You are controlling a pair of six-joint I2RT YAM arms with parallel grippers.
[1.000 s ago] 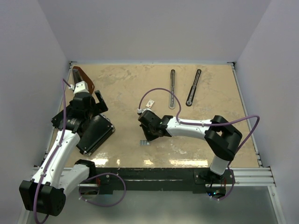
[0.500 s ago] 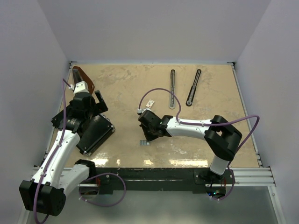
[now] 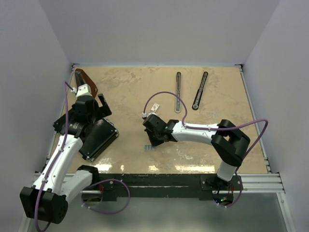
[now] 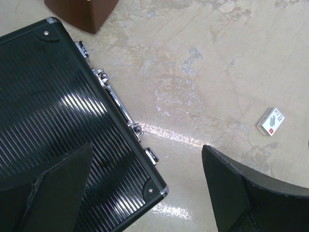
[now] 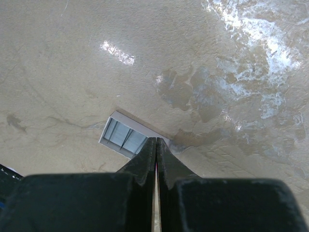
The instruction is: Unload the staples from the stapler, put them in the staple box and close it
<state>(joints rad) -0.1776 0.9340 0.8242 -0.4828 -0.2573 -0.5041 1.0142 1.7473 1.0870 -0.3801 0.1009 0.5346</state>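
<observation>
Flat black ribbed case (image 4: 58, 96): glossy, fine parallel ridges, silver latches and corner rivets. Beige marbled table top (image 3: 130, 87) under it, grey-blue veins, white glare patches. Beyond the case, brown wedge-shaped block (image 4: 82, 12), plain reddish-brown. Right of the case: small white cardboard box (image 4: 271, 121) with a red mark; tiny rectangular strip of staples (image 5: 124, 135), silvery blue-grey, a few darker lines. Farther right, long slim stapler (image 3: 199, 91), black arm; its narrow channel piece (image 3: 178, 92) dull grey metal. Left arm (image 3: 60, 159) and right arm (image 3: 198, 131): white shells, black joints, purple cable (image 3: 166, 94).
</observation>
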